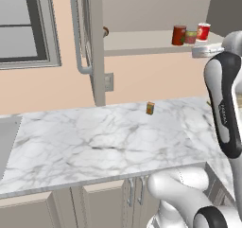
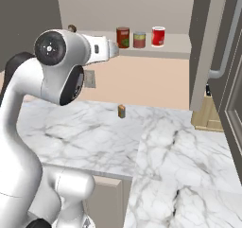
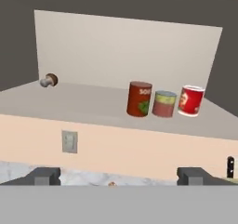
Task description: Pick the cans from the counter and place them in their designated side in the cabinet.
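Note:
In the hand view, the taller dark red can [image 3: 139, 99] and the shorter teal-topped can [image 3: 164, 103] stand upright side by side on the shelf of the open cabinet [image 3: 83, 104], toward its right end. The same two cans [image 2: 123, 37] [image 2: 139, 39] appear in the right base view. My gripper [image 3: 118, 176] is open, with nothing between its fingertips [image 3: 44, 175]. It hangs in front of the shelf, a little below its edge and apart from the cans. The white marble counter [image 1: 94, 137] lies below.
A bright red can with a white rim [image 3: 191, 100] stands right of the two cans. A mushroom [image 3: 49, 80] lies at the shelf's left. A small orange-green item [image 1: 150, 108] sits on the counter. The cabinet door [image 1: 87, 33] stands open. A wooden block [image 2: 208, 113] stands against the wall.

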Tool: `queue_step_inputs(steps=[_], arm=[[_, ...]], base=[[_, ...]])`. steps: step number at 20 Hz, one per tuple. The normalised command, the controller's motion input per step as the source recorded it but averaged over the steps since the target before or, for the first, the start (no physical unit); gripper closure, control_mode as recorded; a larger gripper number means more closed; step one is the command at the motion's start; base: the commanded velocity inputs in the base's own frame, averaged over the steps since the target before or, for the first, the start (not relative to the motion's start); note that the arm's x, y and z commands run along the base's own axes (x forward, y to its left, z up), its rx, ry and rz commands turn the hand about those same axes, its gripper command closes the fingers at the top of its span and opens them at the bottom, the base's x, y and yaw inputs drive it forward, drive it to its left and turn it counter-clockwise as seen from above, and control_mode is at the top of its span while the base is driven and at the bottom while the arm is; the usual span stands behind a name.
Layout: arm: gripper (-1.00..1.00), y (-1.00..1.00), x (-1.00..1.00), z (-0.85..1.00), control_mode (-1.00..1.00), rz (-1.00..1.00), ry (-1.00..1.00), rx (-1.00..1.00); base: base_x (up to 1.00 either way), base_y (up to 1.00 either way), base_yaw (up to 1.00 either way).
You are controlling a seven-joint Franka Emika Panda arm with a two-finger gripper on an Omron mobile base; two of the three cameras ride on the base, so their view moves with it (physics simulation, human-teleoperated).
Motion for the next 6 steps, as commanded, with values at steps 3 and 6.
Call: queue_step_inputs(steps=[3,6], arm=[[-1.0,0.06,-0.67,-0.14,-1.0,0.0,0.0,0.0],[-1.0,0.02,-0.58,-0.14,-1.0,0.01,0.09,-0.01]], base=[[0.0,0.0,0.0],[0.0,0.0,0.0]])
